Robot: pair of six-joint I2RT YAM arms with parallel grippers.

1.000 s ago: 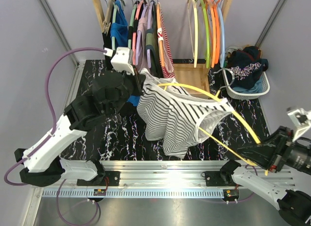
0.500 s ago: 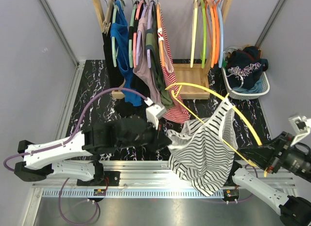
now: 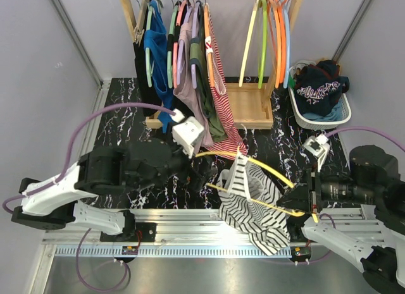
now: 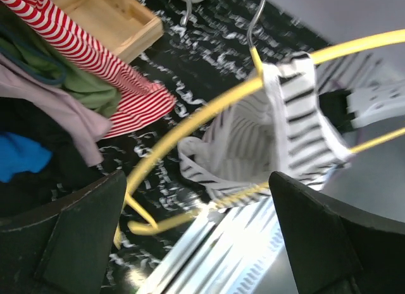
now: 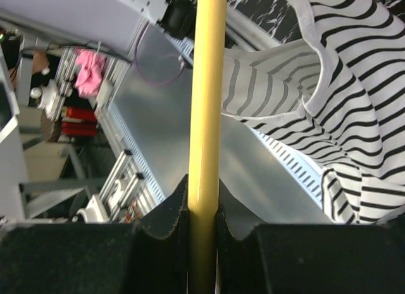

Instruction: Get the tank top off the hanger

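Observation:
The black-and-white striped tank top (image 3: 254, 204) droops over the table's front rail, one strap still looped over the yellow hanger (image 3: 266, 170). My right gripper (image 3: 302, 203) is shut on the right end of the hanger's upper arm; in the right wrist view the yellow hanger (image 5: 206, 104) runs straight up from the shut right gripper (image 5: 204, 208), with the tank top (image 5: 335, 98) to its right. My left gripper (image 3: 209, 175) stands open just left of the cloth. In the left wrist view the left gripper (image 4: 202, 243) holds nothing, and the hanger (image 4: 209, 110) and tank top (image 4: 253, 148) hang beyond its fingers (image 4: 82, 237).
A wooden clothes rack (image 3: 247, 104) at the back carries several garments (image 3: 190, 60) and bare coloured hangers (image 3: 272, 35). A white basket (image 3: 342, 117) with dark clothes sits back right. A red striped garment (image 4: 101, 60) hangs close to the left gripper. The aluminium rail (image 3: 190, 219) edges the front.
My left gripper pulled the tank top down toward the front rail, then opened and let it go. The right gripper swung the hanger lower and leftward; the top now dangles by one strap.

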